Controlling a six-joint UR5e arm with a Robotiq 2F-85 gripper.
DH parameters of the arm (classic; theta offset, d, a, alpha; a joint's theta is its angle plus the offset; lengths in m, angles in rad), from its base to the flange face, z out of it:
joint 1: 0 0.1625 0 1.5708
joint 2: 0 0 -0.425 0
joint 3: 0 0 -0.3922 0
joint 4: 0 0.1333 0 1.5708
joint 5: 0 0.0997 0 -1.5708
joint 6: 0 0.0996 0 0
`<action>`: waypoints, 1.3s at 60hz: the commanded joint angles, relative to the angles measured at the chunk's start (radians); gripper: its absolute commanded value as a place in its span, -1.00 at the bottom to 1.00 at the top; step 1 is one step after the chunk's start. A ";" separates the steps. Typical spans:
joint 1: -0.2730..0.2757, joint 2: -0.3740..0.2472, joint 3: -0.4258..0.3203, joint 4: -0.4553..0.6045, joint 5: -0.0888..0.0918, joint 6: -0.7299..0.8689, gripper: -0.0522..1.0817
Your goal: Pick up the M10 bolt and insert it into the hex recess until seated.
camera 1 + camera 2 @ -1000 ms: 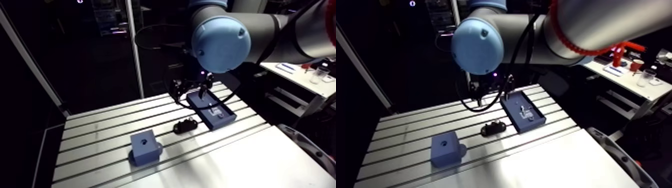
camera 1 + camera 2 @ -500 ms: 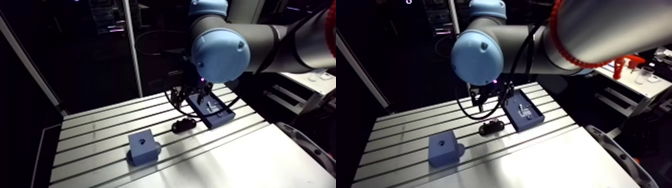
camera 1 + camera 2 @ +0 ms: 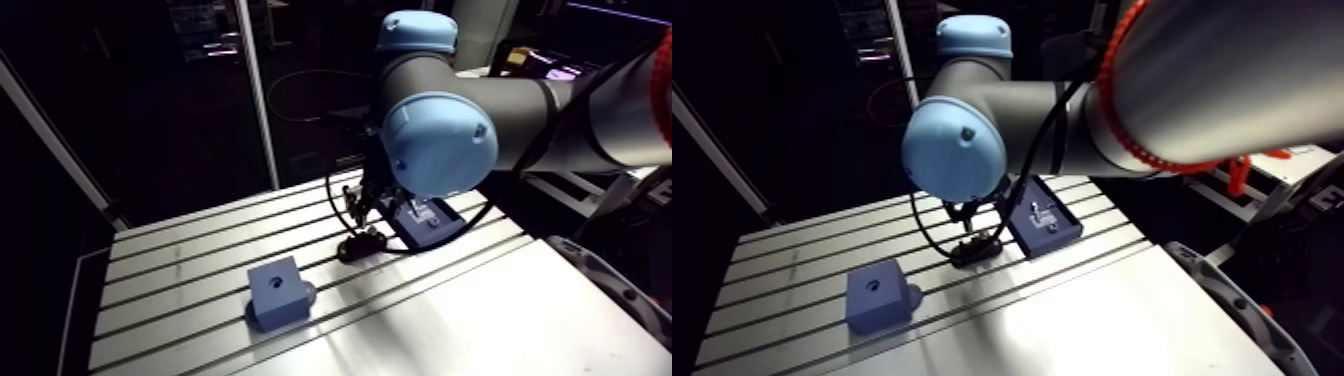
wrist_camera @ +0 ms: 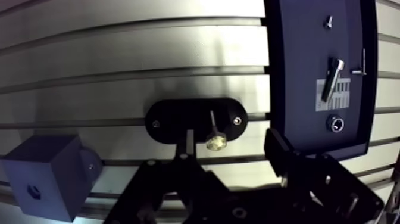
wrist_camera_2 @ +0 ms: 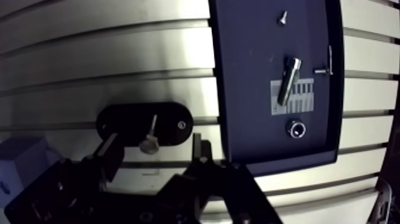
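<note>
Since the earlier frames the gripper (image 4: 232,139) has left the far corner of the blue tray (image 4: 297,65) and come down over the black oval plate (image 4: 169,119). Nothing on the table (image 4: 119,53) has changed place.

M10 bolt (image 4: 332,79) stands upright in the black oval plate, head up. It is untouched and between the gripper's open fingers.

In the tray: a long silver piece on a grey ruled label, a small screw (image 4: 327,22) beyond it, a thin L-shaped piece (image 4: 362,63) beside it, and a round ring-like part (image 4: 335,124) toward the tray's closer end. All lie apart from one another.

Gripper fingers are spread wide and hold nothing. Between them, on the plate, stands the bolt with its head up. Neither finger touches it, as far as the wrist view shows. One fingertip stands over the plate's edge, the other in front of the tray's near corner.

The plate lies just beside the tray, with a narrow strip of table between them.

Blue block (image 4: 50,179) sits well apart from the tray, on the gripper's other side. The hex recess (image 4: 30,191) shows as a dark hole in one face, and a round boss sticks out of another.

In the arm view the wrist hangs right over the plate, and the block stands alone nearer the table's front.
</note>
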 commanded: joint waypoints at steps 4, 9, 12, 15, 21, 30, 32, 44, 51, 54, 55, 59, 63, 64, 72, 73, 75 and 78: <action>-0.004 0.005 0.011 -0.019 0.004 -0.004 -0.25; -0.002 0.005 0.012 -0.020 0.005 -0.004 -0.24; -0.002 0.005 0.013 -0.020 0.005 -0.004 -0.24; -0.002 0.005 0.014 -0.020 0.005 -0.008 -0.24; -0.001 0.003 0.021 -0.020 0.004 -0.028 -0.21; 0.002 0.002 0.023 -0.020 0.005 -0.030 -0.20; 0.002 0.002 0.025 -0.020 0.005 -0.030 -0.20; 0.004 0.000 0.035 -0.022 0.005 -0.033 -0.20; 0.006 0.000 0.039 -0.041 0.005 -0.035 -0.18; 0.006 0.000 0.041 -0.047 0.005 -0.035 -0.18; 0.006 0.000 0.041 -0.047 0.005 -0.035 -0.18; 0.007 0.000 0.040 -0.050 0.005 -0.035 -0.16; 0.007 -0.001 0.040 -0.050 0.005 -0.035 -0.15; 0.007 -0.001 0.038 -0.050 0.005 -0.034 -0.14; 0.007 -0.003 0.038 -0.050 0.005 -0.033 -0.14; 0.008 -0.002 0.040 -0.050 0.005 -0.033 -0.13; 0.009 -0.001 0.040 -0.050 0.005 -0.033 -0.13; 0.009 -0.001 0.041 -0.050 0.005 -0.033 -0.13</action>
